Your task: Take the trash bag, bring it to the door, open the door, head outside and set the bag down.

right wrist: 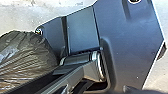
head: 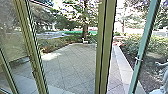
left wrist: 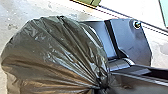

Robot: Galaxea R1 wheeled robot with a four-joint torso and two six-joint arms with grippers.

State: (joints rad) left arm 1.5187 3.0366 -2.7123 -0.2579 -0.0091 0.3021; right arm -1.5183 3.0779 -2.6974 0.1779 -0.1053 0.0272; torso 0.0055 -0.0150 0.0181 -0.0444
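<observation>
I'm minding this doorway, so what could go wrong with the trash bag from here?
The trash bag bulges out by the robot's dark plate, so it might rub or snag on a green door post. Its creased plastic could tear near the gathered neck, where the folds draw together. That post also stands close ahead, so a slightly off path might bump it.

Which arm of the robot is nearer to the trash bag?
Left. The trash bag, with its gathered neck, is close before the left arm's wrist camera; the right arm's sees it farther off.
</observation>
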